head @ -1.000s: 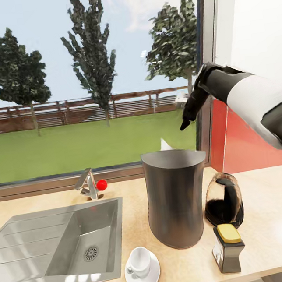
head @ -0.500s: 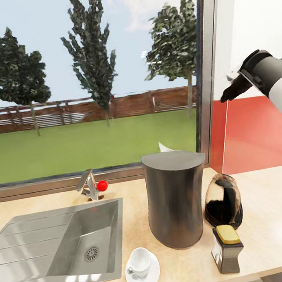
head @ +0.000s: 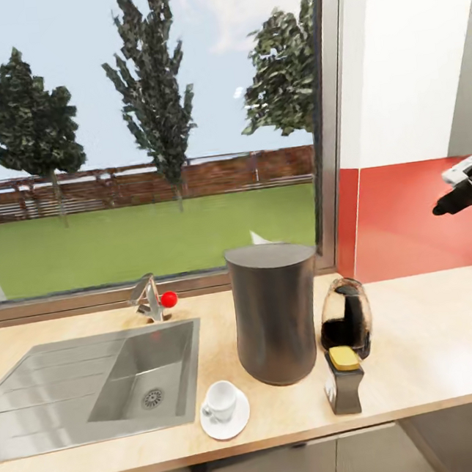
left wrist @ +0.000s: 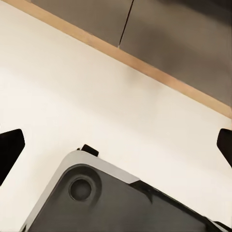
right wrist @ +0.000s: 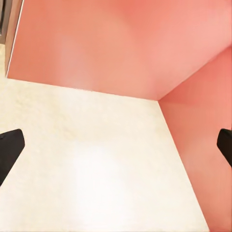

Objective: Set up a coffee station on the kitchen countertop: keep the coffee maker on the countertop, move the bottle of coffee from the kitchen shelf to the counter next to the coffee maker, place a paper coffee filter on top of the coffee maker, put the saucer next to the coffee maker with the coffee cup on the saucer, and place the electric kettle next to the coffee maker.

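Looks like basically everything's staged already: the tall dark coffee maker (head: 276, 312) stands upright on the counter (head: 434, 348) with a white filter (head: 259, 237) corner poking up behind its top. The cup (head: 221, 401) sits on its saucer (head: 226, 421), with the jar (head: 346, 389) and glass kettle (head: 346, 318) just right of the maker. The right gripper (head: 459, 199) hangs empty over the bare counter by the red backsplash (head: 411, 222), fingers wide apart, and the left gripper (left wrist: 116, 145) is spread empty too. I'd guess the next move is just checking the filter actually sits on top.

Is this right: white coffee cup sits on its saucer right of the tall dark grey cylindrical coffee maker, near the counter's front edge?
Wrong side. In the head view the white coffee cup on its white round saucer sits left of the tall dark grey cylindrical coffee maker, between it and the steel sink. Near the front edge is correct.
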Robot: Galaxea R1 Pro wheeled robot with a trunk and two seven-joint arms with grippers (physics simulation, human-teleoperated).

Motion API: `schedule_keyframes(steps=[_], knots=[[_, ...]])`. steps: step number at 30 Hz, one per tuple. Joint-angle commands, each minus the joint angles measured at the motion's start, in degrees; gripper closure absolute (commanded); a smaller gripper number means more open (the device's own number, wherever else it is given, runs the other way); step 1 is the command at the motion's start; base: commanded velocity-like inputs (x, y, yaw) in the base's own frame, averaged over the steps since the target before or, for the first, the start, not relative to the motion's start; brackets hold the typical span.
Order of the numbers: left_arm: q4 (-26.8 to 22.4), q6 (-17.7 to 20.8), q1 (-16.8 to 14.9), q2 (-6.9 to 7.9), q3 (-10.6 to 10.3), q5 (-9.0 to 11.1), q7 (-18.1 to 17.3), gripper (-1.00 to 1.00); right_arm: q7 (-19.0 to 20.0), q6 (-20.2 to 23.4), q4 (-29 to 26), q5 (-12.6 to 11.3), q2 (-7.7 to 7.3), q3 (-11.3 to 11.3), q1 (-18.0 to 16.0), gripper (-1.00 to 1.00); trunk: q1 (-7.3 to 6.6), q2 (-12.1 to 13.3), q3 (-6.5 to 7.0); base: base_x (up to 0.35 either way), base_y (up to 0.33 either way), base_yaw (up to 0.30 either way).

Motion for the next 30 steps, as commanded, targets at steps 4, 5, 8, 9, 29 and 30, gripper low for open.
schedule_keyframes(steps=[4,5,8,9,29,30], knots=[[0.1,-0.1,0.0,-0.01,-0.2,0.6,-0.4,-1.00,0.4,-2.6,0.0,-2.3,-1.15,-0.1,2.7,-1.00,-0.02,0.0,-0.02,-0.315,-0.104,0.000],[0.1,-0.1,0.0,-0.03,-0.2,0.5,-0.4,-1.00,0.4,-3.0,0.0,-3.2,-1.48,-0.1,3.3,-1.00,-0.02,0.0,-0.02,-0.315,-0.103,0.000],[0.1,0.2,0.0,-0.08,-0.2,0.4,-0.4,-1.00,0.4,-3.3,0.0,-4.3,-2.04,-0.1,4.7,-1.00,-0.02,0.0,-0.02,-0.315,-0.103,0.000],[0.1,0.2,0.0,-0.09,-0.2,0.4,-0.4,-1.00,0.4,-3.4,0.0,-4.5,-2.17,-0.1,5.4,-1.00,-0.02,0.0,-0.02,-0.315,-0.104,0.000],[0.1,0.4,0.0,-0.10,-0.2,0.3,-0.4,-1.00,0.3,-5.5,0.0,-6.3,-3.08,-0.1,33.1,-1.00,-0.02,0.0,-0.02,-0.315,-0.115,0.000],[0.1,0.4,0.0,-0.10,-0.2,0.3,-0.4,-1.00,0.4,-6.1,0.0,-6.8,-3.05,-0.1,34.4,-1.00,-0.02,0.0,-0.02,-0.315,-0.107,0.000]])
